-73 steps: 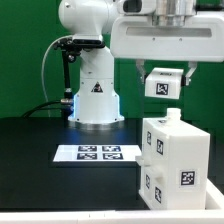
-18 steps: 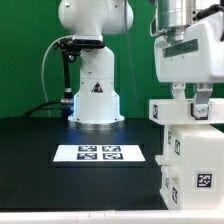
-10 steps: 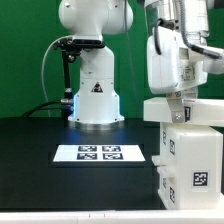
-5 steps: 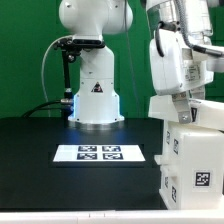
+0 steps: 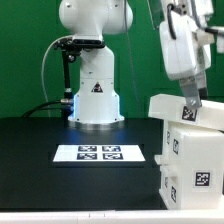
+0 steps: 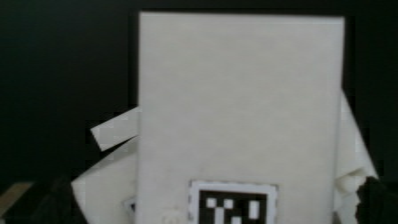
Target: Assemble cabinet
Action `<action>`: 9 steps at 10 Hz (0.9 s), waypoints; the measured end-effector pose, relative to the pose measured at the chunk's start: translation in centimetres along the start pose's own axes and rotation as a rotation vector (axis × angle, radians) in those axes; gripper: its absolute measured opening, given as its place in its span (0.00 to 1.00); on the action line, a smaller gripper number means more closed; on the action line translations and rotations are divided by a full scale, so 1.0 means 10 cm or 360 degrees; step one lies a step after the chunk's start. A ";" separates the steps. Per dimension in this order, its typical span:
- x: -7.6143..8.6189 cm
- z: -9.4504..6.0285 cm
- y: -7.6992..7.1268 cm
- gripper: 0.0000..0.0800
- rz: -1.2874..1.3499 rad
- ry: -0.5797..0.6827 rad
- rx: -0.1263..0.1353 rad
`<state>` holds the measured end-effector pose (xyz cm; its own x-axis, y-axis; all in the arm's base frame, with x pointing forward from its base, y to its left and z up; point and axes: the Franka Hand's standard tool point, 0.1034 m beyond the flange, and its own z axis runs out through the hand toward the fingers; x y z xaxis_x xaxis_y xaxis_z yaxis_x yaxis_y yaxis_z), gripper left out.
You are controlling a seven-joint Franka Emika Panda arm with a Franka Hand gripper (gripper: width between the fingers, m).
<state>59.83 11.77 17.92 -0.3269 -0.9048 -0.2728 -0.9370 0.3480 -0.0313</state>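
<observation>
The white cabinet body (image 5: 188, 160) stands at the exterior view's right, with square tags on its front. A flat white top panel (image 5: 166, 106) lies on it, tilted, with its left end overhanging. My gripper (image 5: 191, 107) comes down from above at a slant and is open at this panel near its middle. In the wrist view the panel (image 6: 231, 100) fills most of the picture, with a black-and-white tag (image 6: 231, 203) close to the jaws. The fingertips themselves are mostly hidden there.
The arm's white base (image 5: 95, 95) stands at the back centre of the black table. The marker board (image 5: 98, 153) lies flat in front of it, to the left of the cabinet. A green wall is behind.
The hand brought the top panel down onto the cabinet, then leaned over and swung toward the exterior view's right. The panel now sits tilted on the body.
</observation>
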 end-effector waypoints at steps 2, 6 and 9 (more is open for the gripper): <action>-0.02 -0.04 -0.03 1.00 -0.0339 -0.0005 -0.0022; 0.02 -0.12 -0.05 1.00 -0.1135 0.0070 -0.0132; -0.13 -0.13 -0.09 1.00 -0.1889 0.0119 -0.0246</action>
<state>60.91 12.36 19.61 0.7497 -0.6549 -0.0948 -0.6618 -0.7418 -0.1084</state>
